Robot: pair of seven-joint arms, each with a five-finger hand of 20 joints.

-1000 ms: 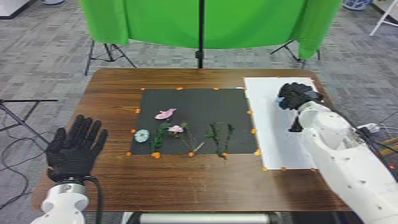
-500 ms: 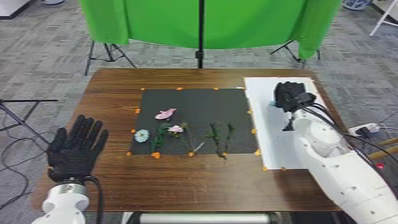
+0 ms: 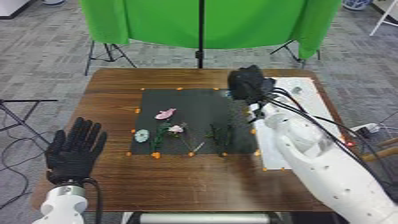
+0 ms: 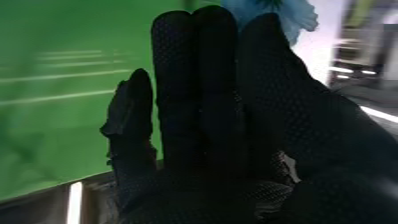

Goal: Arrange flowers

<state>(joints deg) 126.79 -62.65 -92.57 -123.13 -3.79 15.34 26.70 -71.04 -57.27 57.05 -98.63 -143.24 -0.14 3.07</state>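
Blue flower (image 4: pixel 298 12): at the right hand's (image 3: pixel 251 82) fingertips, over the black mat's (image 3: pixel 182 97) far right corner, by the white sheet (image 3: pixel 269 155).
Handling: looks thin and soft in the petals, so likely light and easy to crush or tear; slip risk modest.
Hold point: stem just under the bloom, light pinch, keep the petals free.
Right fingers (image 4: pixel 178 90): long and close together, thumb alongside; look to be grasping the flower. Can't tell how firmly.
Right arm: in from near right, reaching far and left across the sheet, hand raised.
Left hand (image 3: pixel 73 150): released, fingers straight and spread, at the bench's (image 3: pixel 200 187) left side.
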